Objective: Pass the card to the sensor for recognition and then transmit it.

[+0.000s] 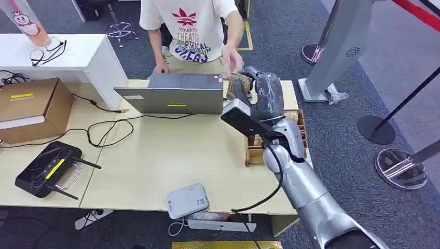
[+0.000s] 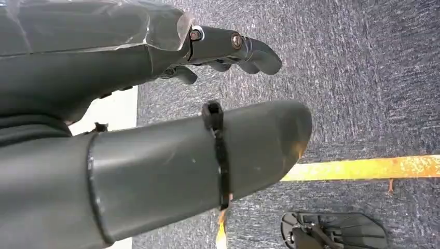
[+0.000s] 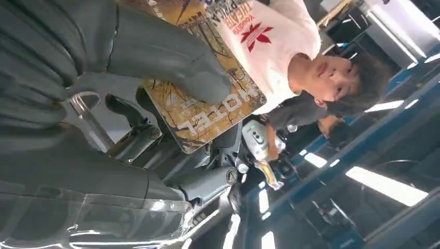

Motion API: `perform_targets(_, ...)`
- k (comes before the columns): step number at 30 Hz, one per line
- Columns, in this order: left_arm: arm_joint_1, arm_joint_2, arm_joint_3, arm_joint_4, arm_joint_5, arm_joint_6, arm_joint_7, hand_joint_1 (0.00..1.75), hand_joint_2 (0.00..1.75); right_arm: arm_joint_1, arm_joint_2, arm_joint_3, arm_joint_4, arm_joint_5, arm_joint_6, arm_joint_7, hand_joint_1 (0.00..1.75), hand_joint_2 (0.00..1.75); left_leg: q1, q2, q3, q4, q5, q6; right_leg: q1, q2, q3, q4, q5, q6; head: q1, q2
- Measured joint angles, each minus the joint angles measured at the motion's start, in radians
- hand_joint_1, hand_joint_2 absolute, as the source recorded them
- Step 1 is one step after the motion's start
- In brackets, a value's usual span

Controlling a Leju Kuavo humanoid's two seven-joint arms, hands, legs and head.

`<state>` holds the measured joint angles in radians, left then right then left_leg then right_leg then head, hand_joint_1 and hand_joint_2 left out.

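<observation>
You had the brown printed hotel card (image 3: 207, 93) pinched under the right hand's (image 1: 259, 93) fingers (image 3: 166, 57), just right of the grey laptop (image 1: 174, 96), the person's hand (image 1: 232, 58) just beyond; left hand (image 2: 155, 129) hung empty, fingers apart.

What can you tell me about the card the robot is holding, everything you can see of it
The card is a thin flat rectangle with rounded corners, printed in yellow-brown tones with dark branch-like lines and pale letters reading HOTEL along one edge. The right hand pinches it, the thick grey thumb pressed on its printed face, darker fingers behind. It is held up over the far side of the table, beside the laptop, close to the person's hand, which reaches toward it.
</observation>
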<state>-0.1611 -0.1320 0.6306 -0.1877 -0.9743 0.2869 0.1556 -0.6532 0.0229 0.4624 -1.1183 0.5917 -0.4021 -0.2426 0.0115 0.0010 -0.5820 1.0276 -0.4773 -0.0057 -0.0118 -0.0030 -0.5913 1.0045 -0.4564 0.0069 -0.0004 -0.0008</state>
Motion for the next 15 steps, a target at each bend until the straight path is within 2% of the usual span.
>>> perform_targets(8, 0.004, 0.002, 0.002, 0.000, 0.023, 0.013, -0.002, 0.00, 0.00, -0.166, 0.079, 0.066, 0.286, 0.051, -0.078, -0.019, 1.75, 1.75, 0.000, 0.000, 0.000, 0.000, 0.000, -0.001, 0.000, 0.000, 0.000, 0.001, 0.000, 0.000, -0.001, 0.000)
perform_targets(15, 0.017, 0.005, 0.008, 0.000, 0.038, 0.024, -0.012, 0.00, 0.00, -0.232, 0.126, 0.104, 0.429, 0.071, -0.122, -0.034, 1.75, 1.75, 0.000, 0.000, 0.000, 0.000, 0.000, -0.001, 0.000, 0.000, 0.000, 0.001, 0.000, 0.000, 0.000, 0.000)
